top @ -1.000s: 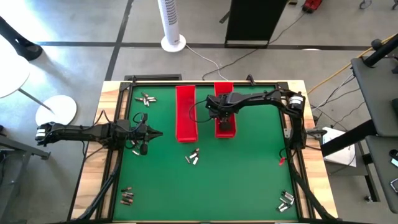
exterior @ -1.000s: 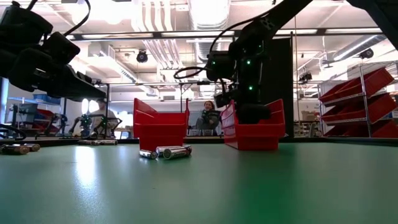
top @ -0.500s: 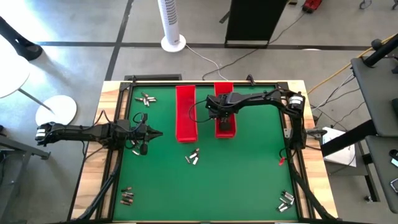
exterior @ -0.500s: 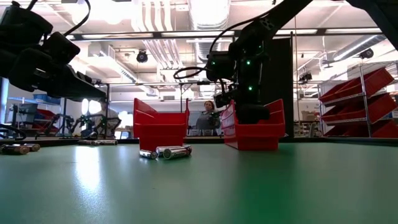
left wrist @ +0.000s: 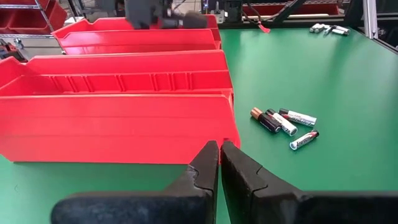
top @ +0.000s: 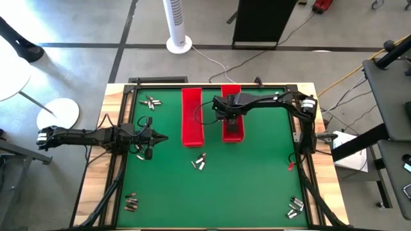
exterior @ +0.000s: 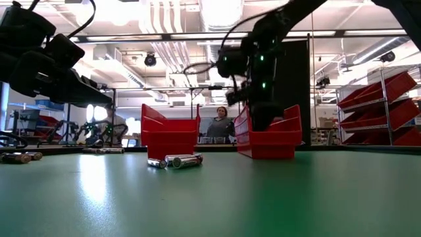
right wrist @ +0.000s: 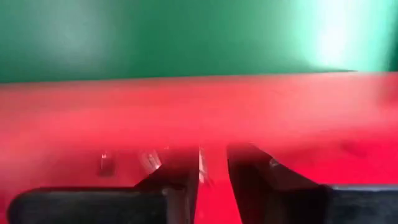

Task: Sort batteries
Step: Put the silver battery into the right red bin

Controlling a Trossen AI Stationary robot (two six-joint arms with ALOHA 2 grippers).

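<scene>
Two long red trays stand side by side at the far middle of the table, the left tray (top: 191,117) and the right tray (top: 232,128). Small batteries lie on the green mat in clusters: far left (top: 151,101), middle (top: 200,161), near left (top: 131,203) and near right (top: 295,206). My right gripper (top: 228,119) points down into the right tray, its fingers (right wrist: 180,177) a narrow gap apart with nothing plainly between them. My left gripper (left wrist: 219,155) is shut and hovers left of the left tray (left wrist: 118,124), with the middle batteries (left wrist: 283,121) to its right.
The tray walls (exterior: 266,141) hide the right fingertips in the low view. Small blurred shapes (right wrist: 149,160) lie on the red floor of the right tray. A person stands beyond the far edge (exterior: 221,124). Bare green mat stretches across the near middle (top: 218,199).
My right gripper has risen slightly. The left arm and the batteries on the mat have kept still.
</scene>
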